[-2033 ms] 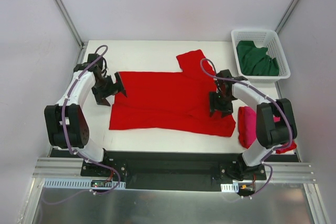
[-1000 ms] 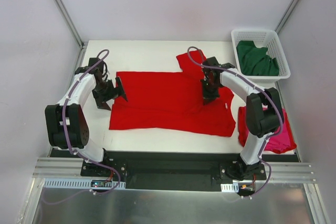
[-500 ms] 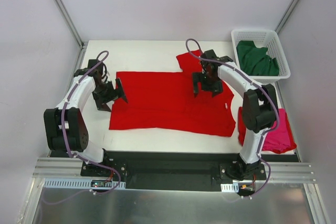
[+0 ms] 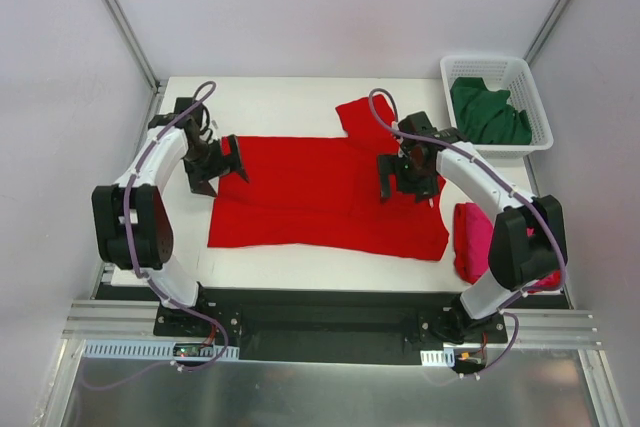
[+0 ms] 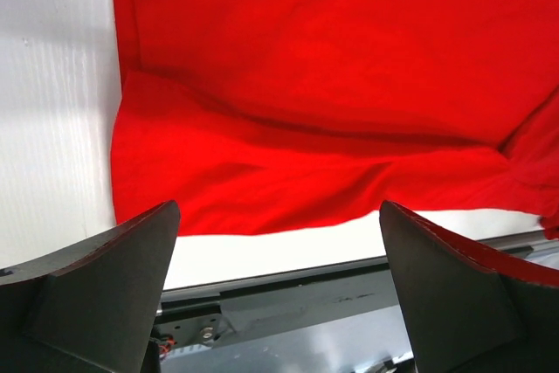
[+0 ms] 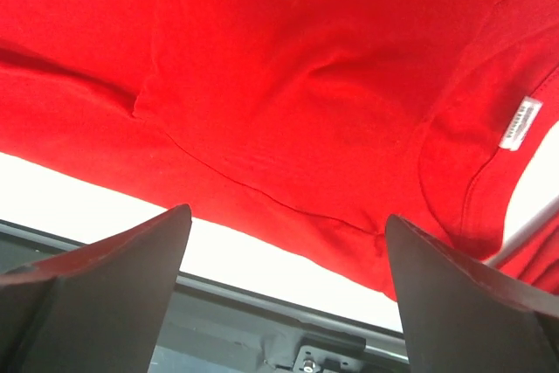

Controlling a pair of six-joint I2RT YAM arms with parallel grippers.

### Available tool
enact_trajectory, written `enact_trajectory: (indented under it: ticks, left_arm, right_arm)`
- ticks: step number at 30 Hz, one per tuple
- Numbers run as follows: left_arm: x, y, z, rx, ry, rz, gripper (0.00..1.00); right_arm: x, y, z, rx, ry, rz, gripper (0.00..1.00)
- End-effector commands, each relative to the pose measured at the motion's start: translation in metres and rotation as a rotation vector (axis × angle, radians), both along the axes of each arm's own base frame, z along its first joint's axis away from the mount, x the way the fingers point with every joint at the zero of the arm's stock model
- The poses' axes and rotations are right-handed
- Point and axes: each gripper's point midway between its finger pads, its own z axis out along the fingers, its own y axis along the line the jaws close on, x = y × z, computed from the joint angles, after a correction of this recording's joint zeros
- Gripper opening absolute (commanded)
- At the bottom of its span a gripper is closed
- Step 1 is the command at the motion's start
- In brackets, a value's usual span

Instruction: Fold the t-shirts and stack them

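One worktop [image 4: 280, 97] bears a red t-shirt [image 4: 320, 197] spread out, both pairs of jaws open and empty above it.
Soft, light, limp cotton: probably best pinched at a hem or corner, using both arms.

The right arm [image 4: 523, 237] hides much of the pink shirt [image 4: 468, 239]. Both wrist views cut off the red shirt [image 6: 306, 85] at their edges. Its neck label [image 6: 521, 123] is too small to read.
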Motion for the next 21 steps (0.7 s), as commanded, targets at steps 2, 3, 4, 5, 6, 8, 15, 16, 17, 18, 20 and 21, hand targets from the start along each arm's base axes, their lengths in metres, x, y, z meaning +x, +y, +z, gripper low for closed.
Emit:
enact_trajectory:
  ticks: [2,3,4,5,6,8,15,16,17,18,20,21]
  left_arm:
    - [-0.005,-0.011,-0.022,0.049,0.097,-0.101,0.99]
    - [-0.006,-0.013,-0.029,0.057,0.12,-0.117,0.99]
    - [-0.007,-0.015,-0.033,0.066,0.136,-0.127,0.99]
    - [-0.008,-0.015,-0.036,0.09,0.151,-0.144,0.99]
    - [-0.012,-0.019,-0.044,0.102,0.183,-0.169,0.99]
    - [-0.016,-0.018,-0.053,0.134,0.225,-0.185,0.99]
    - [-0.023,-0.002,-0.073,0.223,0.316,-0.187,0.94]
    - [-0.023,0.001,-0.073,0.245,0.323,-0.188,0.93]
    - [-0.021,0.004,-0.072,0.261,0.321,-0.187,0.93]
    - [-0.023,0.01,-0.073,0.297,0.334,-0.191,0.91]
    - [-0.023,0.016,-0.074,0.328,0.344,-0.189,0.9]
    - [-0.023,0.017,-0.074,0.334,0.348,-0.19,0.86]
  right_arm:
    - [-0.016,-0.001,0.004,0.018,0.005,0.026,0.96]
    - [-0.018,-0.005,0.001,0.004,0.011,0.023,0.96]
    - [-0.02,-0.006,0.001,0.0,0.011,0.025,0.96]
    - [-0.024,-0.008,-0.002,-0.006,0.022,0.024,0.96]
    - [-0.025,-0.008,-0.002,-0.004,0.023,0.024,0.96]
    - [-0.027,-0.008,-0.001,0.001,0.022,0.023,0.96]
    - [-0.03,-0.012,-0.002,-0.016,0.029,0.016,0.96]
    - [-0.03,-0.011,-0.002,-0.014,0.03,0.017,0.96]
    - [-0.03,-0.011,-0.002,-0.011,0.032,0.015,0.96]
    - [-0.031,-0.011,-0.003,-0.012,0.037,0.016,0.96]
    - [-0.032,-0.01,-0.004,-0.008,0.044,0.015,0.96]
    - [-0.032,-0.009,-0.004,-0.001,0.045,0.014,0.96]
